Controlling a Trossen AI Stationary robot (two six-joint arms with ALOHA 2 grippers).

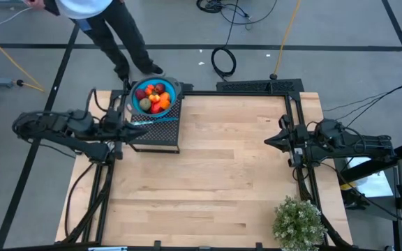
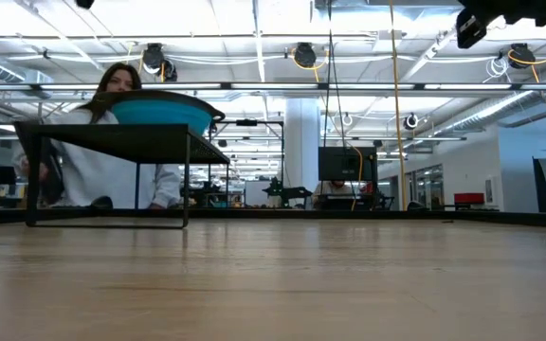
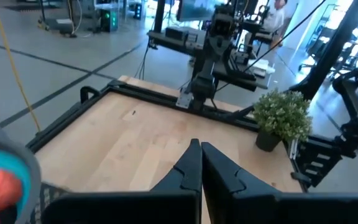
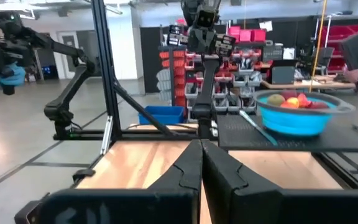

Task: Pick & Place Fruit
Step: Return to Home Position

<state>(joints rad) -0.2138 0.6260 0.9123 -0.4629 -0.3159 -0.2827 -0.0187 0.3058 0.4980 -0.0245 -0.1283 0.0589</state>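
Observation:
The toy fruits [image 1: 153, 97], orange, dark red and brownish-green, lie piled in a blue bowl [image 1: 170, 86] that stands on a black mesh stand [image 1: 165, 129] at the table's far left corner. The right wrist view shows the bowl [image 4: 303, 118] with fruit [image 4: 291, 100] and a thin silvery-blue utensil [image 4: 257, 127] lying on the stand beside it. My left gripper [image 1: 142, 129] hovers shut by the stand's left side, just near of the bowl. My right gripper [image 1: 267, 141] hangs shut above the table's right side. Neither touches anything.
A bushy green potted plant [image 1: 299, 223] stands at the table's near right corner. A person [image 1: 103, 28] stands beyond the far edge, close to the bowl. Bare wooden tabletop [image 1: 222, 174] lies between the arms. A black frame edges the table.

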